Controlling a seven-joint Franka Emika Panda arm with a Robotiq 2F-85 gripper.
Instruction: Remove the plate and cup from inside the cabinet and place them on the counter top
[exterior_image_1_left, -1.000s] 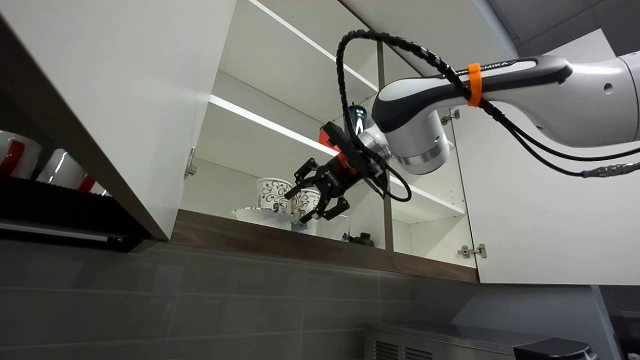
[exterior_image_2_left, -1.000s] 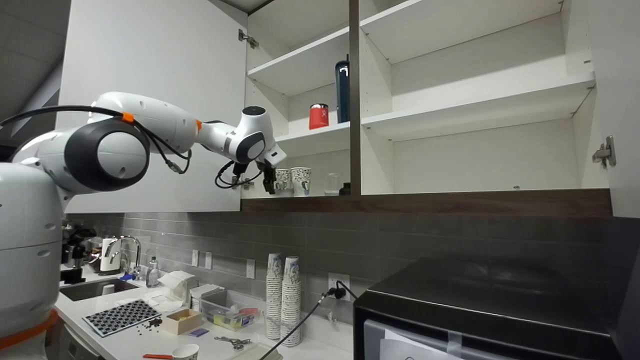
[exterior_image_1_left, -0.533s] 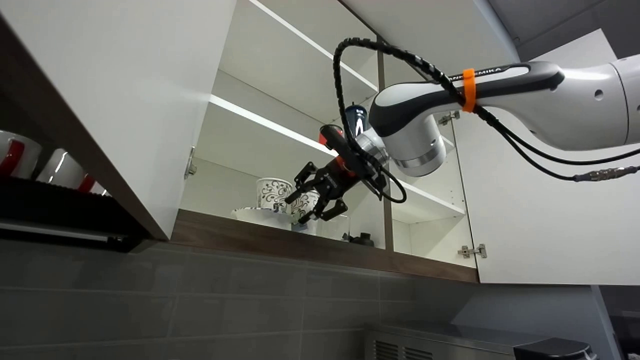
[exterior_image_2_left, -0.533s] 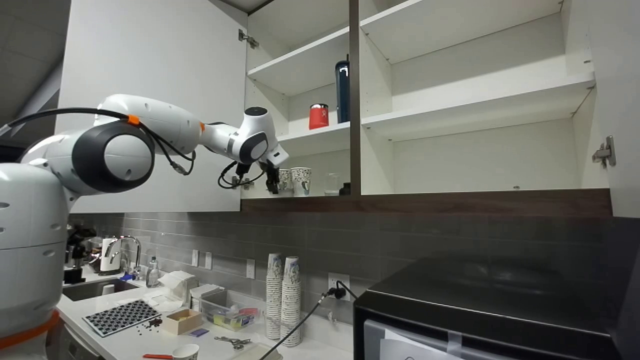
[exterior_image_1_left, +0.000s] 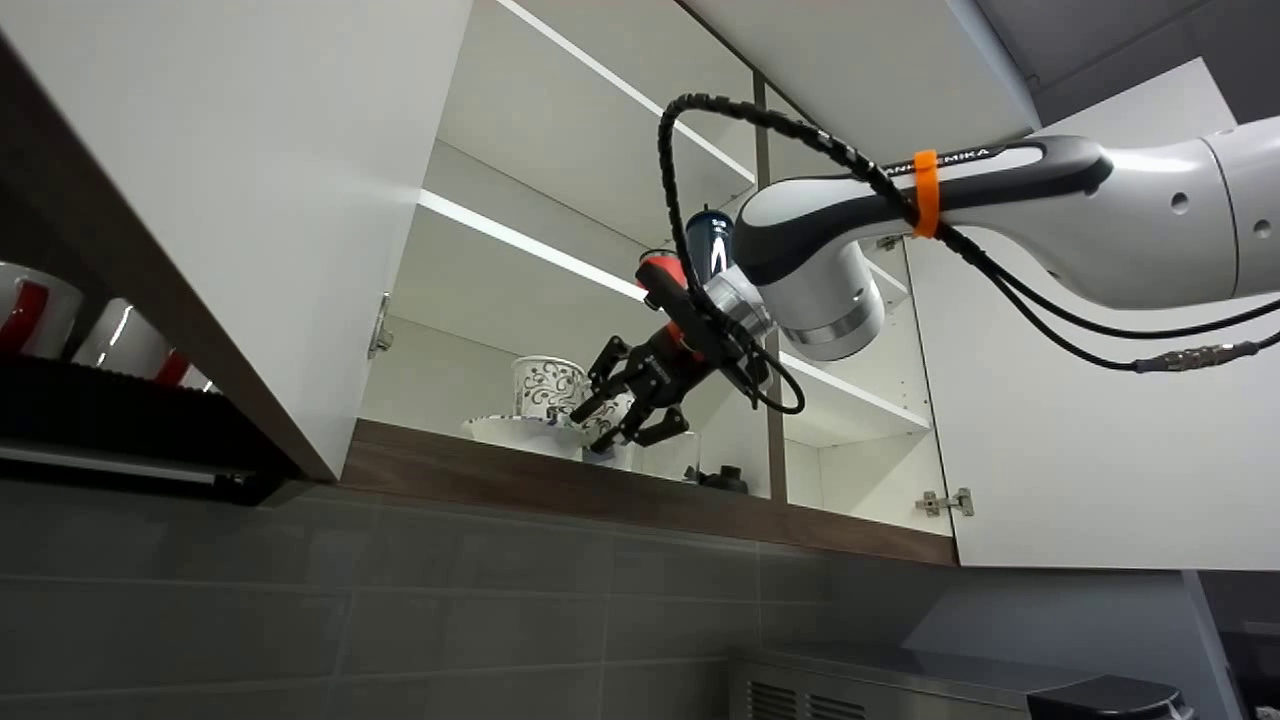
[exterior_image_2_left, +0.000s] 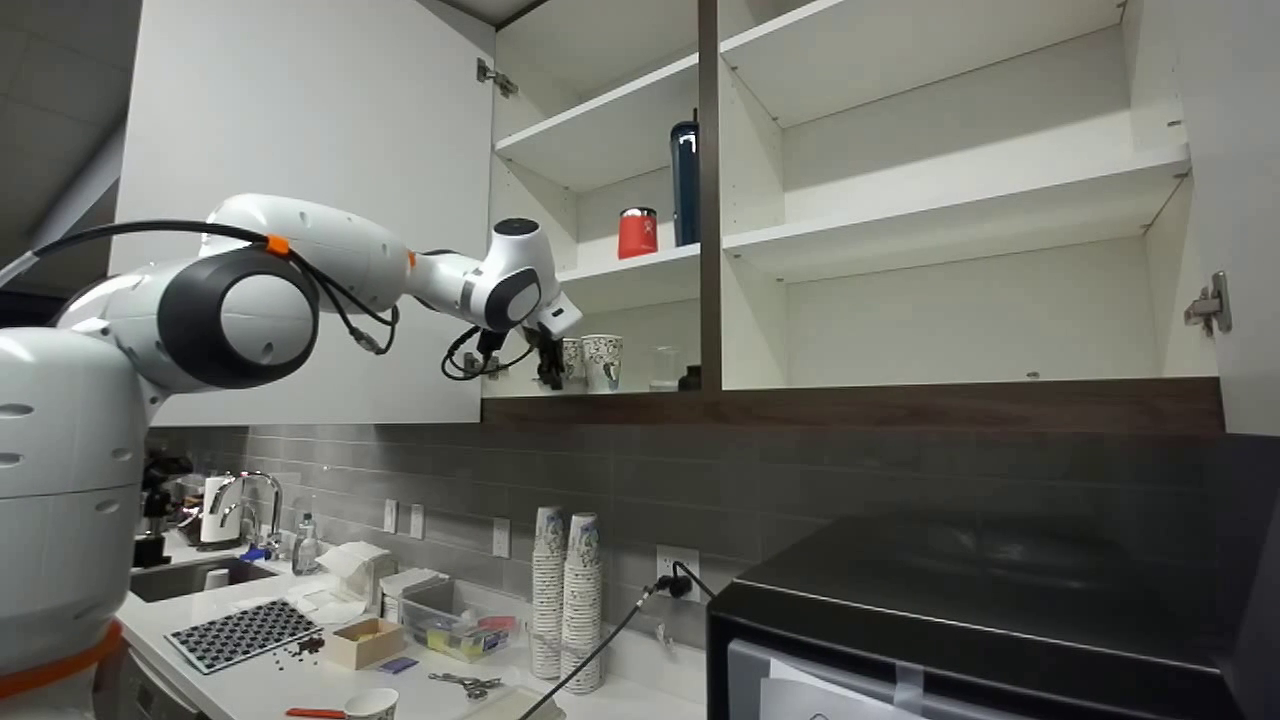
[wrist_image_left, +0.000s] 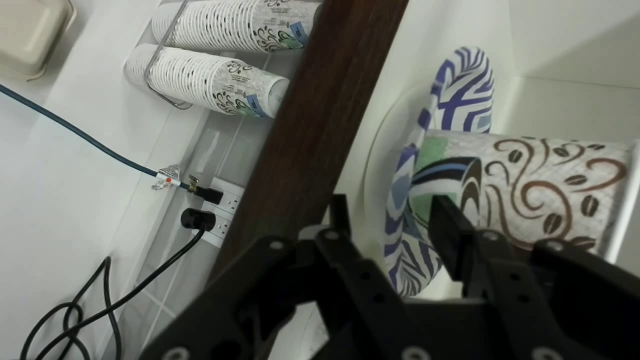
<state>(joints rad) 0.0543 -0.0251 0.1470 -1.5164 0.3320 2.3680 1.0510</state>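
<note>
My end effector (wrist_image_left: 392, 212): jaws apart, nothing held; rim of plate (wrist_image_left: 401, 187) b/w tips in wrist view, contact unclear | plate in cab (exterior_image_1_left: 540, 482), cup (wrist_image_left: 545, 185) prob. on it | risk: 1-sided lift could tilt plate, tip cup to bench (wrist_image_left: 60, 210)

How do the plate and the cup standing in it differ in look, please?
The plate is wide and shallow; the cup is taller and narrower. The plate has purple-blue stripes; the cup has brown swirls. Both are patterned, white-based and in the cabinet.
</note>
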